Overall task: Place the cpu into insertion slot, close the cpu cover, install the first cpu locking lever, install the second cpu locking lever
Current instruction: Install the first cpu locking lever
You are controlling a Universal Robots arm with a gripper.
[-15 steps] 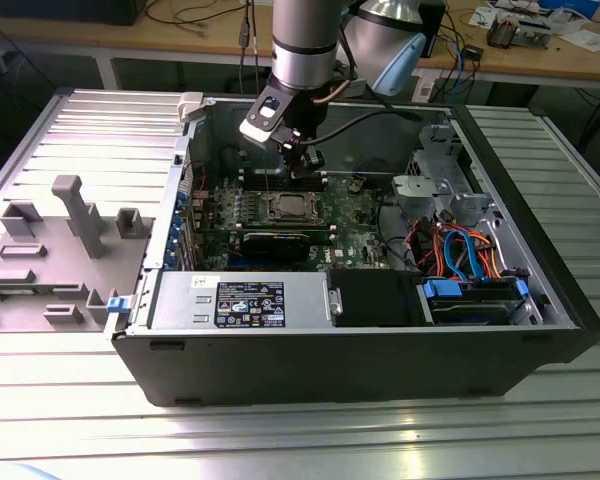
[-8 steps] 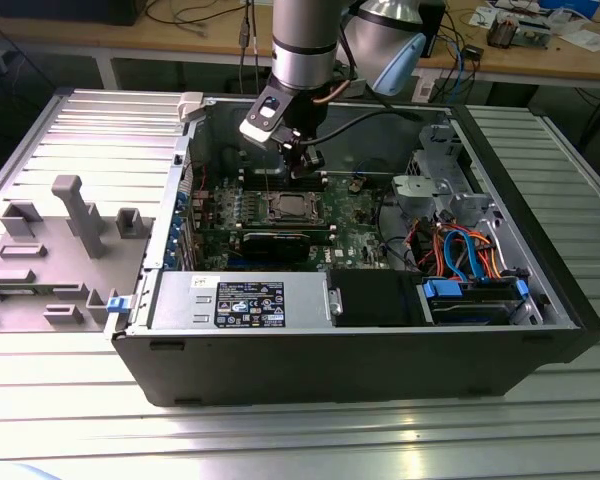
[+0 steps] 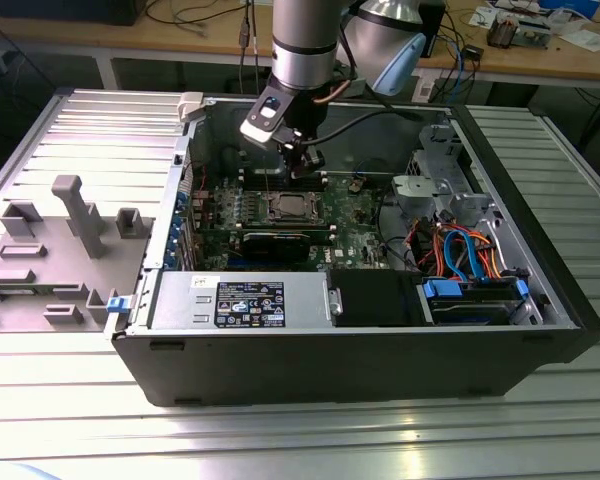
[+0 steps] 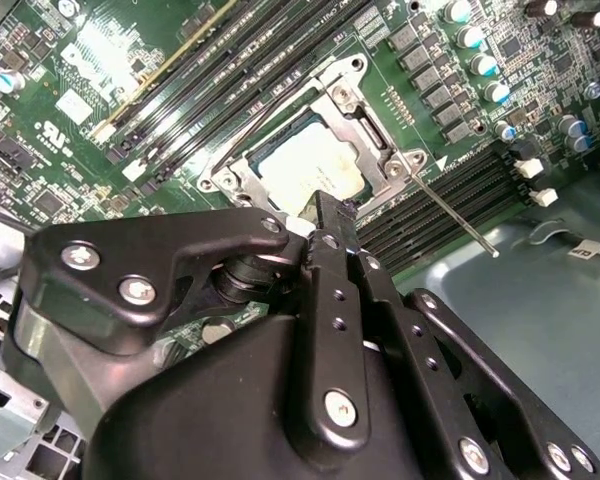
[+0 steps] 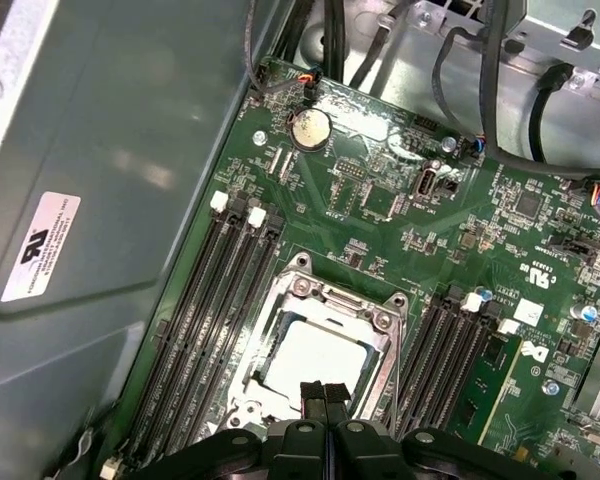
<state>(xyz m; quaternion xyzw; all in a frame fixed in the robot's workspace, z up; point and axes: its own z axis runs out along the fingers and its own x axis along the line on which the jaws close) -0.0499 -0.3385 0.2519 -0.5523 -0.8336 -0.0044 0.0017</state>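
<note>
The cpu (image 5: 315, 352) lies flat in the insertion slot (image 3: 271, 211), its pale metal top showing in both wrist views (image 4: 308, 165). The cpu cover (image 5: 352, 301) lies down around it as a silvery frame (image 4: 365, 120). One thin locking lever (image 4: 456, 216) sticks out from the socket's corner over the black memory slots. My gripper (image 5: 324, 391) is shut with nothing between its fingers, and hovers just above the socket's edge (image 4: 325, 208). In the exterior view the gripper (image 3: 305, 172) hangs inside the open case, above and just behind the socket.
Black memory slots (image 5: 205, 300) flank the socket on both sides. A round coin battery (image 5: 310, 128) sits farther along the green board. The case wall (image 5: 100, 150), cable bundles (image 3: 460, 250), the drive cage (image 3: 435, 185) and a power supply (image 3: 245, 300) ring the board.
</note>
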